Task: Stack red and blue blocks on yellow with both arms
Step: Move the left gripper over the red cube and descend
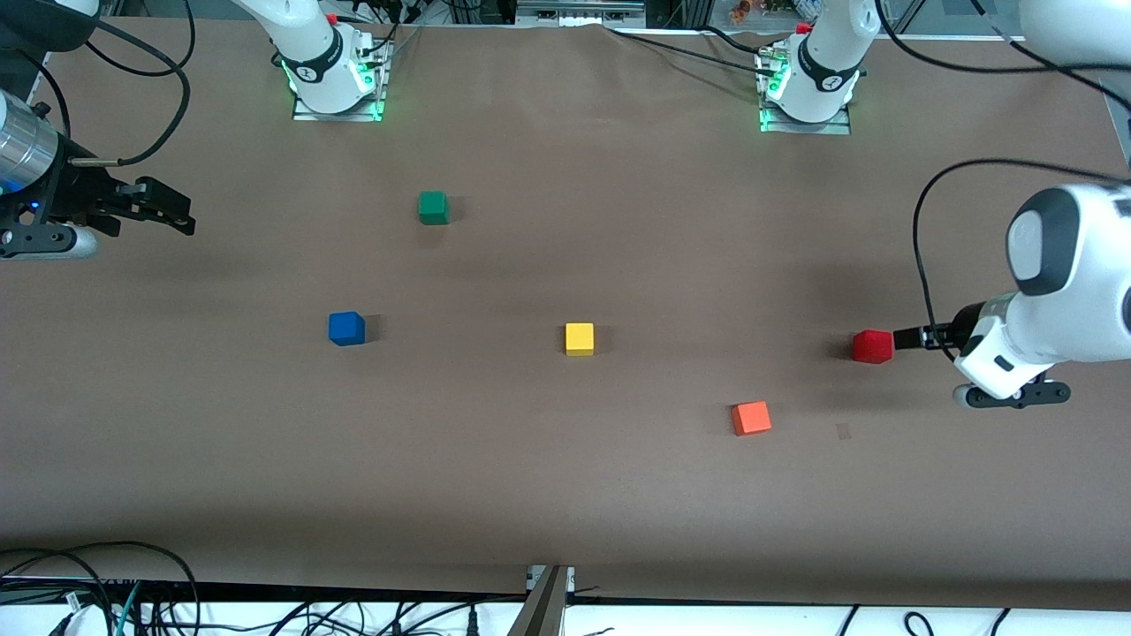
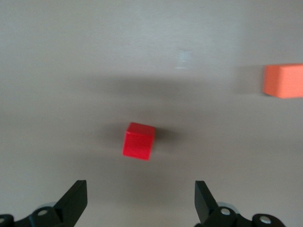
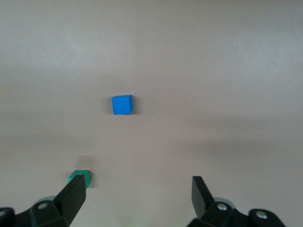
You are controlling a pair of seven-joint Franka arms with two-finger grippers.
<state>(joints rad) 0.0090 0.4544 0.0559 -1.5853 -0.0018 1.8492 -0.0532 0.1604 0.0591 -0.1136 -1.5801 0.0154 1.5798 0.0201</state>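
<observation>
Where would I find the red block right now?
The red block rests on the table toward the left arm's end, beside the orange cube, by the open left gripper.

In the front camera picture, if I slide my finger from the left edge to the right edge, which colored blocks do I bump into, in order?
blue cube → green cube → yellow cube → orange cube → red cube
</observation>
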